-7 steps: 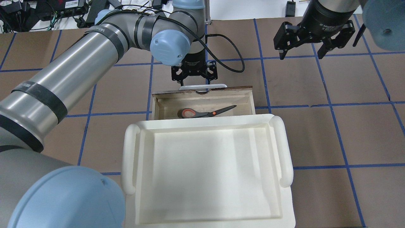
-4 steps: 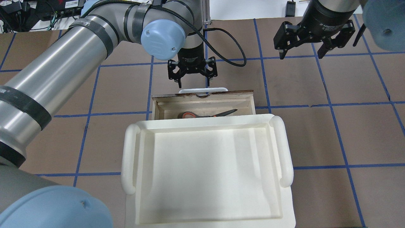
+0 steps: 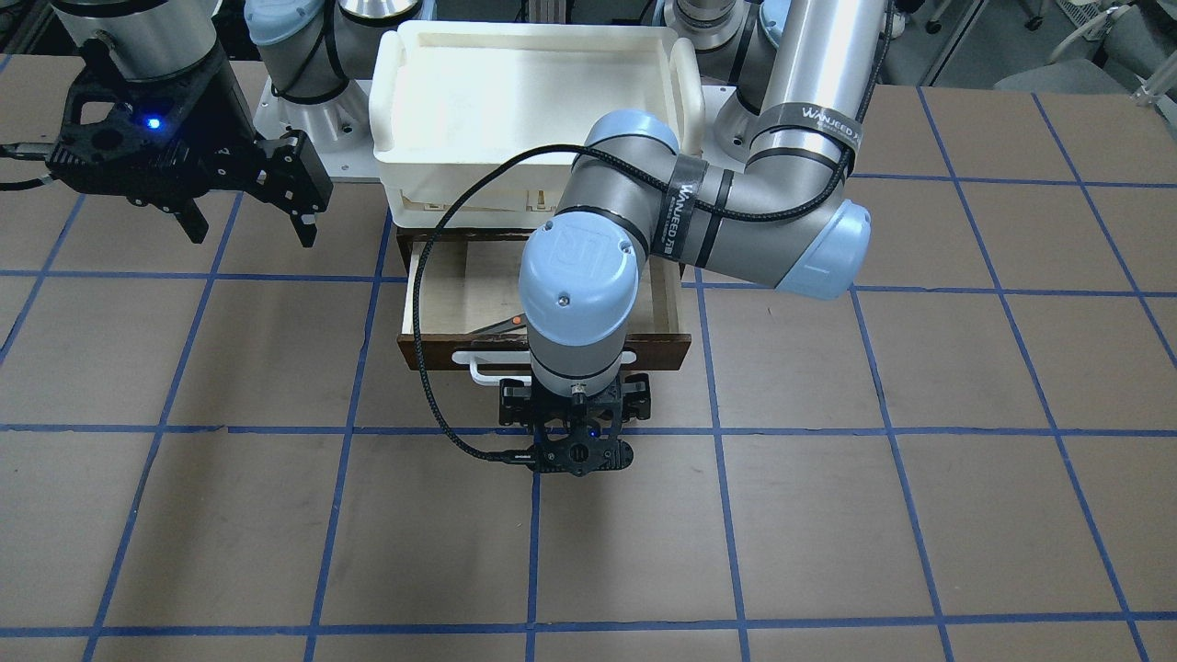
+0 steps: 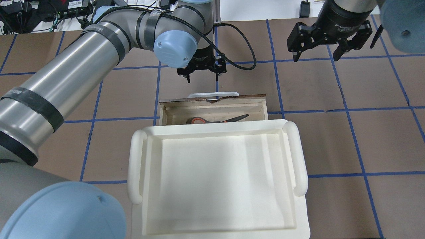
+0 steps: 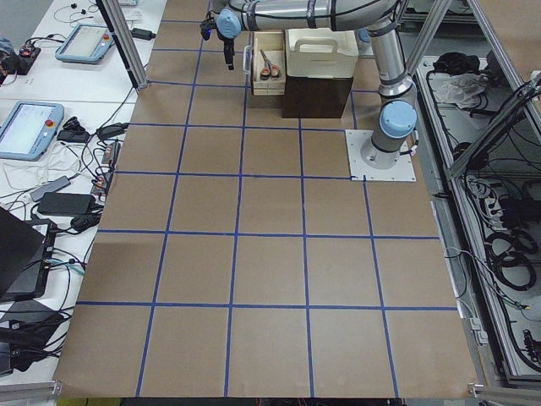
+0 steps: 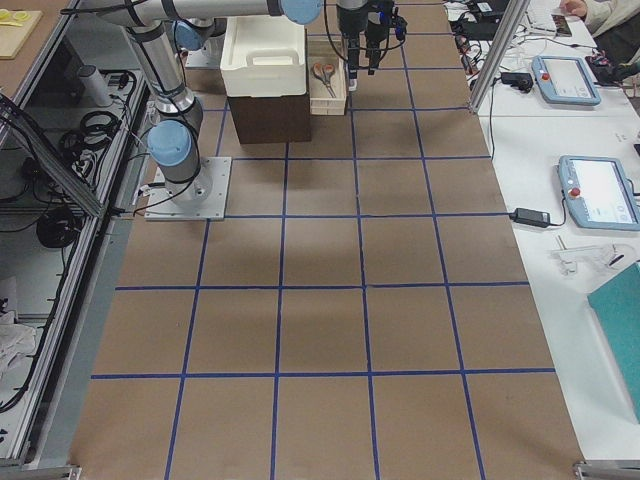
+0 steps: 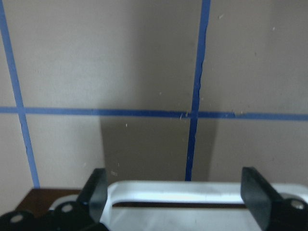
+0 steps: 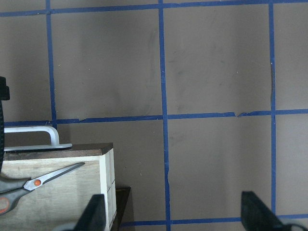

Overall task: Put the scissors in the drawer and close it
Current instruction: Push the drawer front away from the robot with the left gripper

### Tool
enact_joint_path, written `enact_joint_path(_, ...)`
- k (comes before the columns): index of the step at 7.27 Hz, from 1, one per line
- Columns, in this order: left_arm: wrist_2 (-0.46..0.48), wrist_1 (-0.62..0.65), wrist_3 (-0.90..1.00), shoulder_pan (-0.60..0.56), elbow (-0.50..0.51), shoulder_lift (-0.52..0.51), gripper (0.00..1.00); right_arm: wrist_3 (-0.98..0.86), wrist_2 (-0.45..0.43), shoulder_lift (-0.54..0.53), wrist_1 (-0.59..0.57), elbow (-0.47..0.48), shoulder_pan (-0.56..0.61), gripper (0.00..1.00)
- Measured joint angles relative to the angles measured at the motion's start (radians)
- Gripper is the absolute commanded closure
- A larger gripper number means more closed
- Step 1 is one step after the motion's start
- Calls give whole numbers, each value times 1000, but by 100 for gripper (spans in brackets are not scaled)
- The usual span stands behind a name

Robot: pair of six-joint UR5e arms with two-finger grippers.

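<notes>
The drawer (image 4: 212,105) stands partly open under a white tray, its dark wooden front (image 3: 432,352) and white bar handle (image 4: 213,94) facing away from the robot. The scissors (image 4: 217,119), with grey and orange handles, lie inside it, partly hidden by the tray's rim. They also show in the right wrist view (image 8: 38,185). My left gripper (image 4: 203,79) is open and empty, just beyond the handle. In the left wrist view (image 7: 175,192) the handle (image 7: 192,188) lies between the fingers at the bottom edge. My right gripper (image 4: 315,59) is open and empty, far to the right.
A large white plastic tray (image 4: 134,166) with side handles sits on the dark cabinet above the drawer. The table is brown with a blue tape grid. The left arm's black cable (image 4: 247,63) loops beside the gripper.
The drawer slid a little further in under the tray, covering more of the scissors. My left gripper then drew back from the handle, still open. The right arm has not moved.
</notes>
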Motion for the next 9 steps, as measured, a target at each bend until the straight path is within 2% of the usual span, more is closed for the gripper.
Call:
enact_joint_path(3,9,-11,-17,-44,-28,-27,0,0,0,0,0,0,0,0)
enact_joint_path(7,0,-193,-78,-91,-32,65,0,1,0,0,1,0,0,0)
enact_joint_path(9,6,-189,-71,-83,-32,68,0,2,0,0,2,0,0,0)
